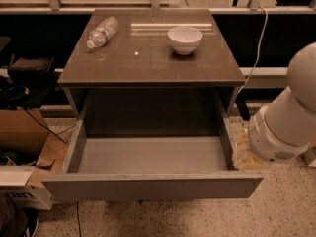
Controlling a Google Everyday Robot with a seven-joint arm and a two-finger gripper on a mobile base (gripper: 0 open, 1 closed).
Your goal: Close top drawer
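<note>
The top drawer [153,187] is pulled far out of the grey cabinet [148,63]. Its plain flat front faces the camera and its grey inside [153,154] is empty. The lower drawer fronts are hidden behind it. A thick white arm link [284,122] hangs at the right, just beside the drawer's right side wall [225,142]. The gripper itself is in view, and its pale fingers show below the link.
A clear plastic bottle [101,32] lies on the cabinet top at the back left and a white bowl [185,38] stands at the back right. Cardboard boxes [22,132] and cables sit on the floor at the left.
</note>
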